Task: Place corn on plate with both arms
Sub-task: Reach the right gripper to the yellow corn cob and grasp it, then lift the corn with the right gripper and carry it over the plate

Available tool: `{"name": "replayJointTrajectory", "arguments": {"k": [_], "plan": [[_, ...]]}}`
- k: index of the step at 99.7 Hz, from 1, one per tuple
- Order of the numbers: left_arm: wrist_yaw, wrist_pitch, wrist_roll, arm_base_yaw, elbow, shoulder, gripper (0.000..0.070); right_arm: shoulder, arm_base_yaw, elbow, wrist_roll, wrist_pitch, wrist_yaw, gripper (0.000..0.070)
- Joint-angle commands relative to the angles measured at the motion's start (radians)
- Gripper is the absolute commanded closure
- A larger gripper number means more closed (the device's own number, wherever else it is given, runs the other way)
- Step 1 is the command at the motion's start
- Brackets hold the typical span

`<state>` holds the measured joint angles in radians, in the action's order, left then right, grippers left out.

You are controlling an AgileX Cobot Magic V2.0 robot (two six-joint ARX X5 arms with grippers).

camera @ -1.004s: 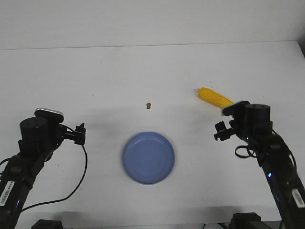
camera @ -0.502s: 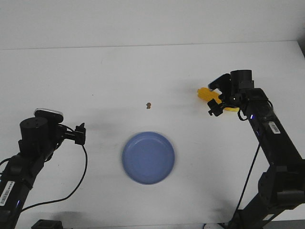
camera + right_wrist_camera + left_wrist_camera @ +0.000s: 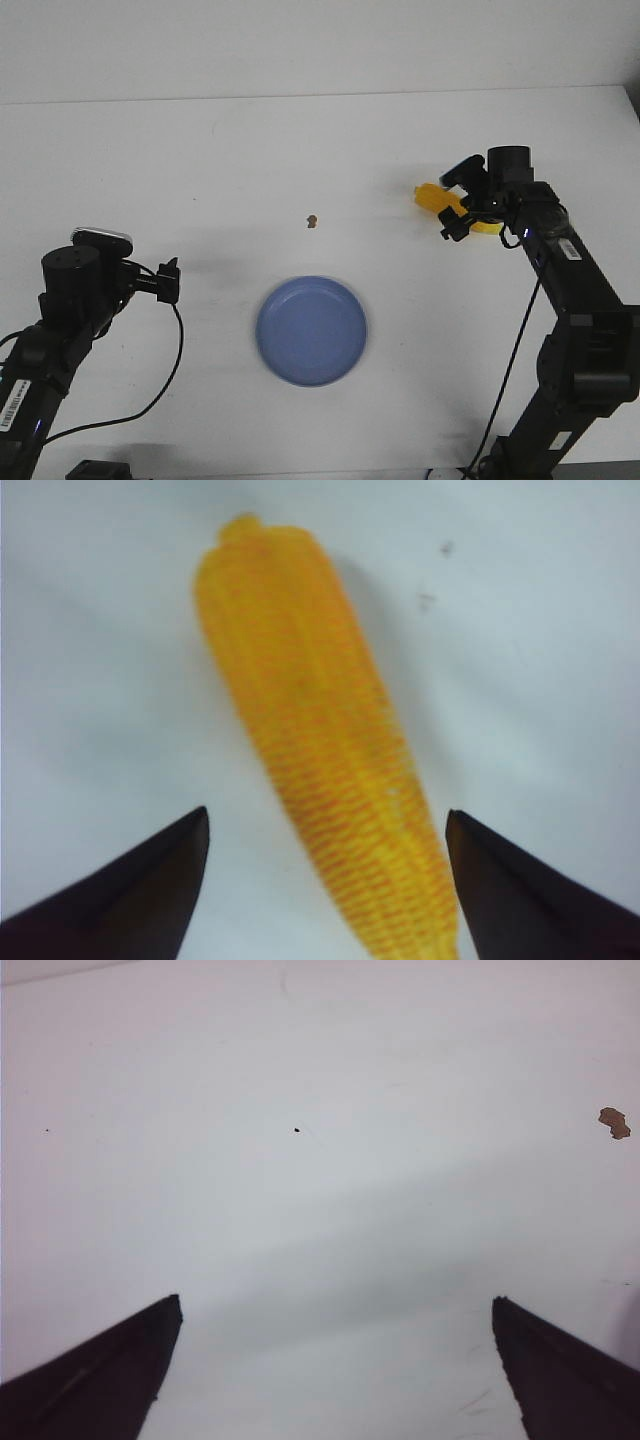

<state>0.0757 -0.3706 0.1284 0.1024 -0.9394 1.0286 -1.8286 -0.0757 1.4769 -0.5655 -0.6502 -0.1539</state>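
On the left, the left arm's fingers are spread wide over bare white worktop and hold nothing; only a small brown speck lies off to one side of them. This arm sits well apart from the corn and, as I judge it, has no part in the grasp at hand.

In the middle, toward the robot, the plate lies with nothing on it, and the speck shows just beyond it.

On the right, the corn lies flat on the worktop, well apart from the plate, with the right arm's fingers parted on either side of it, not visibly touching. The wrist view shows the cob running between them at a slight slant, so one finger sits nearer its thick part than the other.

The step in hand looks like the grasp. To do it well, I would centre the fingers across the cob's thick middle, not its tapered end, square the wrist to the cob's axis, lower until the tips are near the worktop, then close gently so the round, bumpy cob does not roll or squirt out.
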Motion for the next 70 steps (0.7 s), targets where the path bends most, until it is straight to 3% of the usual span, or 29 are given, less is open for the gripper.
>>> {"name": "replayJointTrajectory", "arguments": {"k": [1,41,46,54,58,70], "plan": [[0.0,0.0,-0.01,0.002,-0.006,0.011,0.0063,-0.035,-0.01,0.023,-0.002,0.013,-0.019,0.0202],[0.0,-0.006,-0.014,0.002,-0.006,0.011,0.0063,-0.137,-0.036,0.023,0.027,0.052,-0.06,0.0214],[0.0,-0.009,-0.014,0.002,-0.006,0.011,0.0063,-0.139,-0.036,0.023,0.027,0.048,-0.06,0.0285],[0.0,-0.013,-0.014,0.002,-0.006,0.011,0.0063,-0.139,-0.036,0.023,0.027,0.048,-0.06,0.0525],[0.0,-0.016,-0.014,0.002,-0.006,0.011,0.0063,-0.139,-0.036,0.023,0.027,0.047,-0.06,0.0605],[0.0,-0.019,-0.014,0.002,-0.006,0.011,0.0063,-0.136,-0.036,0.023,0.058,0.03,-0.081,0.0633]]}}
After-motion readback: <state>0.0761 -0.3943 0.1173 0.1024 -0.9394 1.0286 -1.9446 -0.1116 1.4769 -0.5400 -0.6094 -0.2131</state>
